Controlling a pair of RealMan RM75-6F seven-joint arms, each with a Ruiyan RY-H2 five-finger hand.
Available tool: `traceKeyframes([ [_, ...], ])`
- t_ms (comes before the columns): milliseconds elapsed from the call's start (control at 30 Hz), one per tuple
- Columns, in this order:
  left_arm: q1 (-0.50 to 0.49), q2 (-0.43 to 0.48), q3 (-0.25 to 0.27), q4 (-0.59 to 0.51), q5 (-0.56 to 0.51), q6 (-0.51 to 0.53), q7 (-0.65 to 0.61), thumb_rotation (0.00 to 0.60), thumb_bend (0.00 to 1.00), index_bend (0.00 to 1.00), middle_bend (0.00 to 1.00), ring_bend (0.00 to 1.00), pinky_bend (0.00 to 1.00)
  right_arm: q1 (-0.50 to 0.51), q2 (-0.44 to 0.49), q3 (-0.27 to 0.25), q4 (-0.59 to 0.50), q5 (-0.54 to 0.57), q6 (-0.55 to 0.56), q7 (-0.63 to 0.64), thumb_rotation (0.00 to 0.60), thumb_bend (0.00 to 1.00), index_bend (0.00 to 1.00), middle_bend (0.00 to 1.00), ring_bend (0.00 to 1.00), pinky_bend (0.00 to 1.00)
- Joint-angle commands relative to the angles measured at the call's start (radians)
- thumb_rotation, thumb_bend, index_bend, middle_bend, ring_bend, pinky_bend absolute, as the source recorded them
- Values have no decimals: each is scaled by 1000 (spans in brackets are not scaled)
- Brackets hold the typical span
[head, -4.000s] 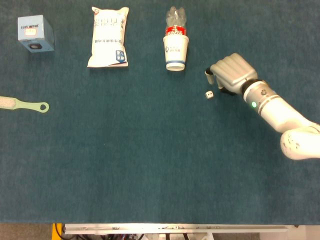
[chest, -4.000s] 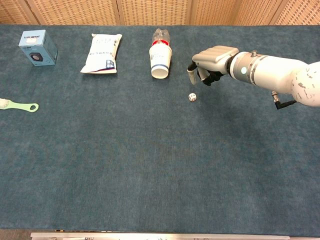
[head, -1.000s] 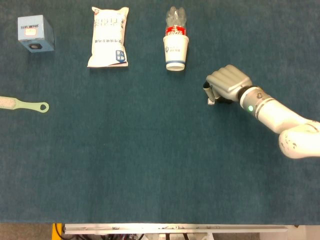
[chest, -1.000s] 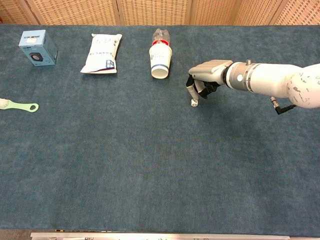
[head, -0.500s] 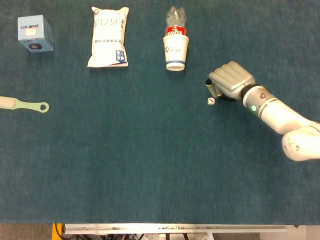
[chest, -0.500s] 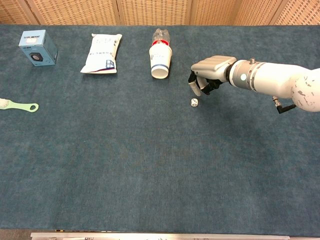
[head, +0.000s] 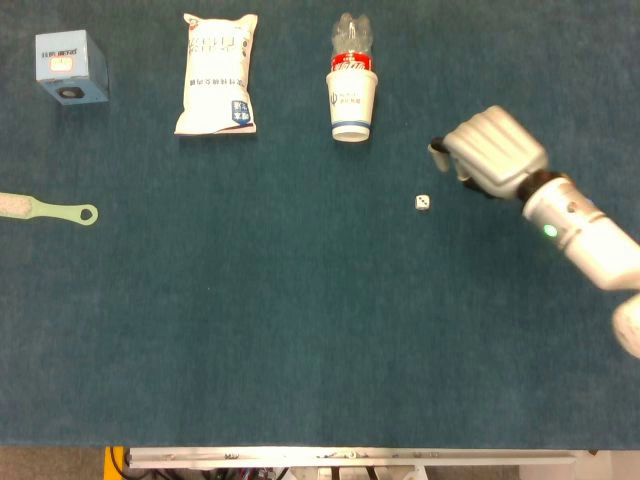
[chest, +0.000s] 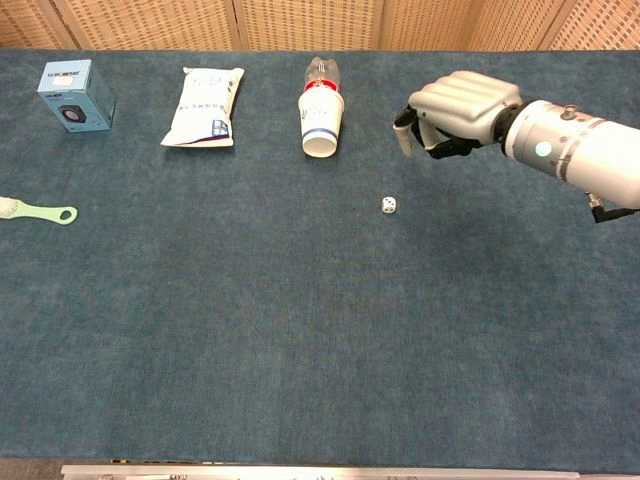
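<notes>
Right hand (head: 492, 150) hovers above the blue-green cloth table (head: 300, 320), fingers curled in, holding nothing. 1 small white die (head: 423, 203) lies on the cloth just below-left of it, apart. A white paper cup (head: 351, 104) capping a clear plastic bottle (head: 349, 37) lies further left.

The table (head: 300, 330) carries die (head: 422, 203), cup (head: 351, 103), pouch (head: 217, 73), box (head: 70, 67), perhaps a brush (head: 45, 210).

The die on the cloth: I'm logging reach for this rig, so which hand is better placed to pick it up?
Probably the right hand: it hangs just beyond the die, holding nothing. The left hand shows in neither view.
</notes>
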Motion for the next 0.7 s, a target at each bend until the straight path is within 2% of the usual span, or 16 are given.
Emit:
traceKeyframes([
  [33,-5,6,-4,-21,4,5,15,600,90,486,455,406,513,-98,84,-23,-86,-143,142,44,600,1000,488,705,790,883],
  [367,-26,35,-19,-132,25,24,85,600,89,453,453,405,513,-299,210,-100,-151,-447,417,162,600,1000,446,567,618,857],
  [567,-40,48,-31,-195,35,30,118,600,89,448,452,405,513,-416,238,-136,-101,-579,569,163,600,1000,400,499,539,807],
  [700,-48,57,-34,-241,44,32,149,600,89,452,418,401,513,-491,213,-142,-20,-661,671,191,600,1000,393,489,527,791],
])
